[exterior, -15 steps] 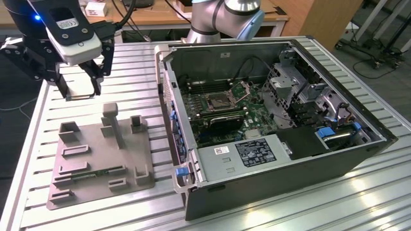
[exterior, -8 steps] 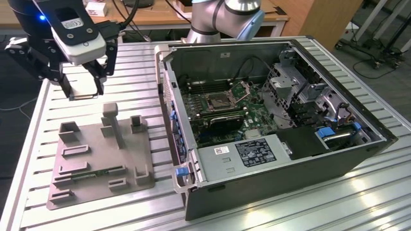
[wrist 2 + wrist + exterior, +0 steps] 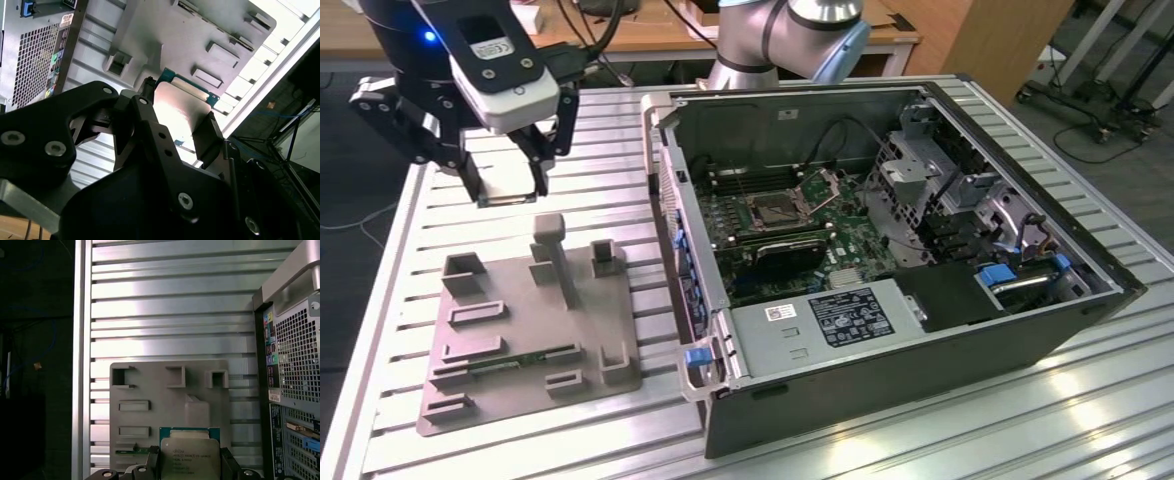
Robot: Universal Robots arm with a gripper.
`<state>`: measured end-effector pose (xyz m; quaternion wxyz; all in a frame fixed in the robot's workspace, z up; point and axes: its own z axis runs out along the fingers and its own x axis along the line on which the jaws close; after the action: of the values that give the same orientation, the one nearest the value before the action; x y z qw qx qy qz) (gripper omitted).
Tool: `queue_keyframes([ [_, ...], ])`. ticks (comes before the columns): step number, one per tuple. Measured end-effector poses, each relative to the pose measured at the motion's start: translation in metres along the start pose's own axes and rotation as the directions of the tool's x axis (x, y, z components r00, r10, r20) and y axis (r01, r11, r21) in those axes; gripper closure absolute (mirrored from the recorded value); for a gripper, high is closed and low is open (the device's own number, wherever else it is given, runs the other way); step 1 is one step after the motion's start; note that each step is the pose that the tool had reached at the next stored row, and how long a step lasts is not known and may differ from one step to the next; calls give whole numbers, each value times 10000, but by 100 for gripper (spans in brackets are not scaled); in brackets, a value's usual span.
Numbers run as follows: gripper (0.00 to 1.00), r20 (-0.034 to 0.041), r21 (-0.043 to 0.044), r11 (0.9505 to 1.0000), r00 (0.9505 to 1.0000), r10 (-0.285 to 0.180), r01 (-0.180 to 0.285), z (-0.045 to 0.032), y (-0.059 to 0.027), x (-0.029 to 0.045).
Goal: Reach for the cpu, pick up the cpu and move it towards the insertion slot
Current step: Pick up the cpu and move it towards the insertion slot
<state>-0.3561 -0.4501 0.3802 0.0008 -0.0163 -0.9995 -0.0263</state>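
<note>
The gripper (image 3: 510,192) pinches the cpu (image 3: 190,456) between 2 fingers, raised over the table (image 3: 607,130), beyond the tray (image 3: 514,295).

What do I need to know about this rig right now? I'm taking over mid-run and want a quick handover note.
Gripper: fingers shut on the cpu, one at each side of it, as both wrist views show.
Cpu: held up off the grey tray, to the exterior view's left of the open computer case.
Insertion slot: inside the case, on the green board.
Done: reach and pick-up.
Left: the cpu is not yet over the slot; the case wall lies between them.
</note>
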Motion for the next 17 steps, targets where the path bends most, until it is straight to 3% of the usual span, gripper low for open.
queue_keyframes([
  [17,45,-1,1,10000,10000,0,0,0,3,-80],
])
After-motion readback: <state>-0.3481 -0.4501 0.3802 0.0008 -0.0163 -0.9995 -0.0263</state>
